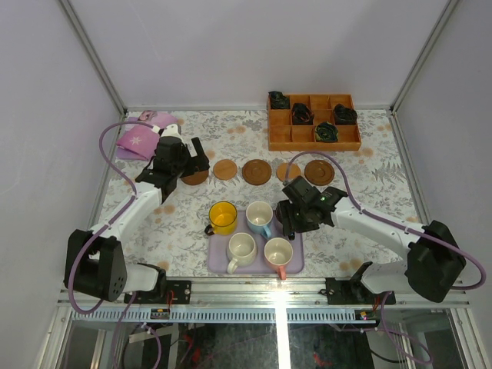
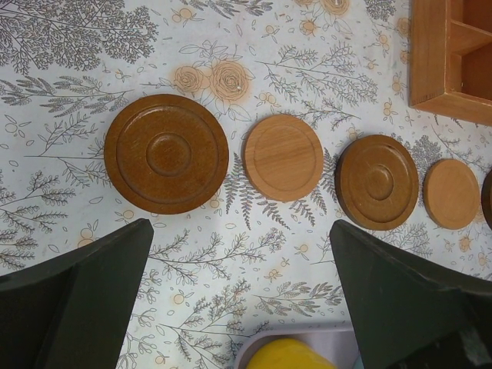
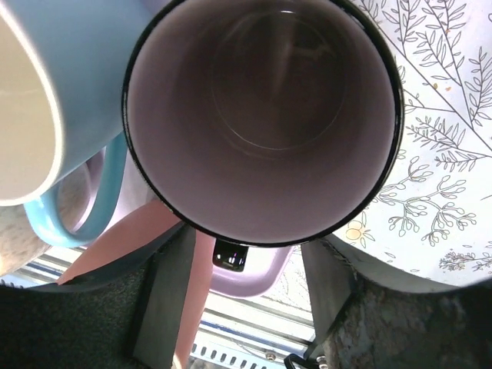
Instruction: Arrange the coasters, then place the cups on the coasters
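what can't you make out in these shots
Fifth cup: top view, the right gripper covers it; right wrist view shows only its inside, rim and part of its handle.
Leftmost coaster: partly under the left gripper, top view.
Dark things in the box: too small, top view.

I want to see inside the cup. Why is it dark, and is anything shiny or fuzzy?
Right wrist: the cup fills the view, its inside shadowed; the blue cup beside it is fuzzy. Top: glare streak on the front rail. Left wrist: coasters sharp.
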`<action>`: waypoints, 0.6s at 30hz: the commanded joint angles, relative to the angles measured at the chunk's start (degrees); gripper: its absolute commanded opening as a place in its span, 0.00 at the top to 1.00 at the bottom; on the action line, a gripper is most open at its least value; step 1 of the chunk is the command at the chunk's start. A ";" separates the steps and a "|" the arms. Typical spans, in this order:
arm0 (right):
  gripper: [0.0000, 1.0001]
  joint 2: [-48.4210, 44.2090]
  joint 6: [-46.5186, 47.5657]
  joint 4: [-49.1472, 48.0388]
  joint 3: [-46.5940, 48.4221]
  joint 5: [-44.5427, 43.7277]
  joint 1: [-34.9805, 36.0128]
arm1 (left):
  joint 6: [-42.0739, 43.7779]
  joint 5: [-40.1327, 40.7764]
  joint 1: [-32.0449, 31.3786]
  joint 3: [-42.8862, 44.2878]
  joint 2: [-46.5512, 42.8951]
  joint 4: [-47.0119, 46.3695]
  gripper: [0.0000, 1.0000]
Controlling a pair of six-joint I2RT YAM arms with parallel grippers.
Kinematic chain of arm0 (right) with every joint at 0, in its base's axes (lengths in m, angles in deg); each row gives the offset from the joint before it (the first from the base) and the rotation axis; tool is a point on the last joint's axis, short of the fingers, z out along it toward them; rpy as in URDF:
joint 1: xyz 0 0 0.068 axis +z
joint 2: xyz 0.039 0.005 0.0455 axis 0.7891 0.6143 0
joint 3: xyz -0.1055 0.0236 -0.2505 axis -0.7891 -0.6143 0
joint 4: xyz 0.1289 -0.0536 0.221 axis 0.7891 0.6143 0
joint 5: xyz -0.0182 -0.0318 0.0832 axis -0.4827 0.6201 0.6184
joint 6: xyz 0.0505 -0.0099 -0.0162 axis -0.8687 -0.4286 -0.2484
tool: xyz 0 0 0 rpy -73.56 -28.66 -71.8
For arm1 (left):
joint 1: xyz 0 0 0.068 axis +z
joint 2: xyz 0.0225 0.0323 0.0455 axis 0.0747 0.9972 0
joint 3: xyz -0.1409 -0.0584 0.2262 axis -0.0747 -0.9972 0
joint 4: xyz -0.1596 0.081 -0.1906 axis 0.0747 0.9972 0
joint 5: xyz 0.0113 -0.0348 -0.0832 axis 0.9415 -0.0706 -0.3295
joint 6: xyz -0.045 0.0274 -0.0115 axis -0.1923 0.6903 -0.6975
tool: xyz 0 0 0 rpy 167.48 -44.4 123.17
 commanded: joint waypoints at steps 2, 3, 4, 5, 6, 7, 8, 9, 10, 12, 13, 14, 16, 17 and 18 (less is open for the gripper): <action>0.43 0.54 -2.76 -3.32 -1.56 -3.02 0.51 | 1.40 0.64 -0.15 0.83 -0.83 -1.35 0.00; 0.46 0.63 -3.05 -3.75 -1.85 -3.09 0.57 | 1.40 0.65 -0.13 0.79 -0.70 -1.27 0.00; 0.49 0.70 -3.36 -4.23 -2.15 -3.18 0.56 | 1.31 0.57 -0.15 0.79 -0.63 -1.22 0.00; 0.51 0.78 -3.60 -4.59 -2.48 -3.16 0.52 | 1.23 0.51 -0.14 0.81 -0.58 -1.21 0.00; 0.55 0.87 -3.87 -4.89 -2.83 -3.14 0.53 | 1.25 0.52 -0.15 0.77 -0.55 -1.21 0.00; 0.59 0.96 -4.00 -5.11 -3.03 -3.12 0.53 | 1.21 0.39 -0.15 0.78 -0.52 -1.25 0.00; 0.65 1.12 -4.19 -5.10 -3.20 -3.15 0.53 | 1.25 0.40 -0.12 0.79 -0.49 -1.26 0.00; 0.72 1.22 -4.35 -5.11 -3.42 -3.14 0.57 | 1.25 0.37 -0.15 0.79 -0.42 -1.26 0.00; 0.77 1.22 -4.48 -5.07 -3.55 -3.15 0.51 | 1.21 0.34 -0.15 0.81 -0.43 -1.26 0.00; 0.87 0.99 -4.73 -4.91 -3.87 -3.17 0.58 | 1.21 0.28 -0.17 0.87 -0.27 -1.26 0.00; 0.92 0.77 -4.80 -4.80 -4.00 -3.30 0.58 | 1.22 0.22 -0.15 0.90 -0.23 -1.26 0.00; 0.98 0.48 -4.92 -4.68 -4.11 -3.42 0.56 | 1.21 0.25 -0.15 0.91 -0.15 -1.26 0.00; 1.00 -0.25 -5.11 -4.39 -4.27 -3.66 0.58 | 1.27 0.05 -0.15 0.90 -0.12 -1.25 0.00; 1.00 -0.69 -5.17 -4.15 -4.33 -3.78 0.58 | 1.22 0.04 -0.15 0.88 -0.08 -1.21 0.00; 1.00 -1.27 -5.04 -3.92 -4.24 -3.86 0.66 | 1.21 0.04 -0.14 0.88 -0.09 -1.18 0.00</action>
